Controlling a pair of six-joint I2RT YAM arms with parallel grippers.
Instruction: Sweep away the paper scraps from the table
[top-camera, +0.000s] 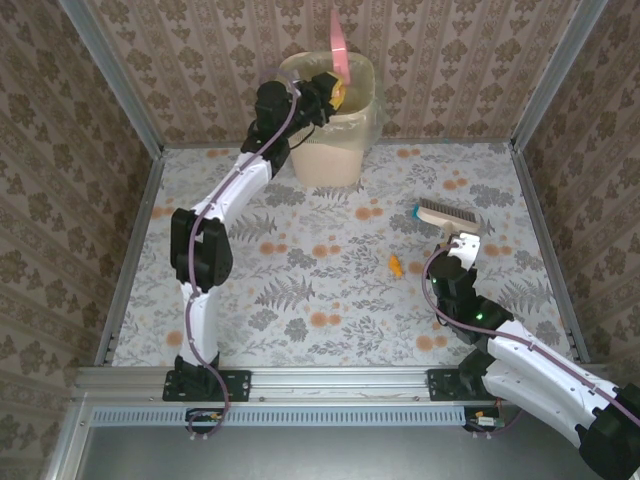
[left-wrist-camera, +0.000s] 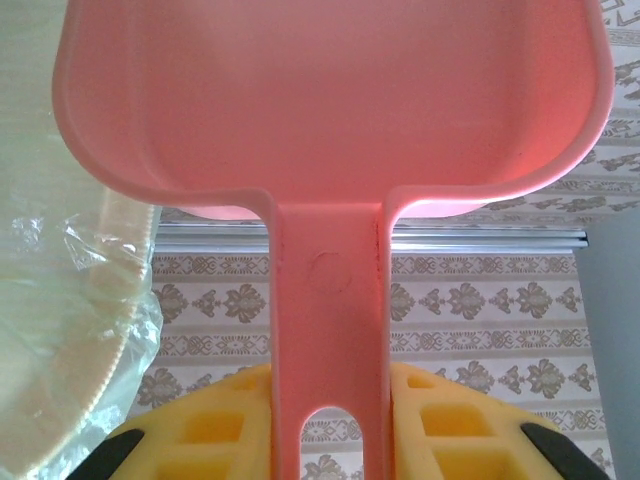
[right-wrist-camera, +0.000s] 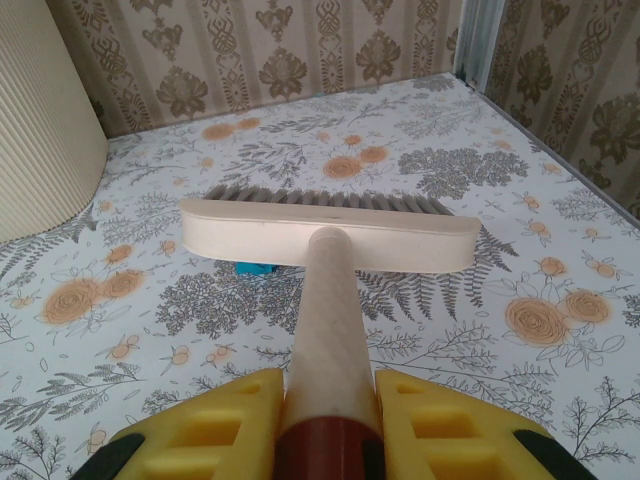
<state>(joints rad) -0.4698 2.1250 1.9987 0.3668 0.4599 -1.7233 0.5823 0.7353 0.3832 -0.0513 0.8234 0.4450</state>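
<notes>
place: robot test booth | signs: metal rails, wallpapered panels around table

Left arm extended and raised — left gripper clamps dustpan; right arm low — right gripper clamps brush.

No readable text or labels anywhere here.

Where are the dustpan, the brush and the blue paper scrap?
dustpan (left-wrist-camera: 330, 90), left wrist view, inside of the scoop
brush (right-wrist-camera: 330, 235), right wrist view, back of the head
blue paper scrap (right-wrist-camera: 253, 268), right wrist view, part peeking from under the head
</notes>
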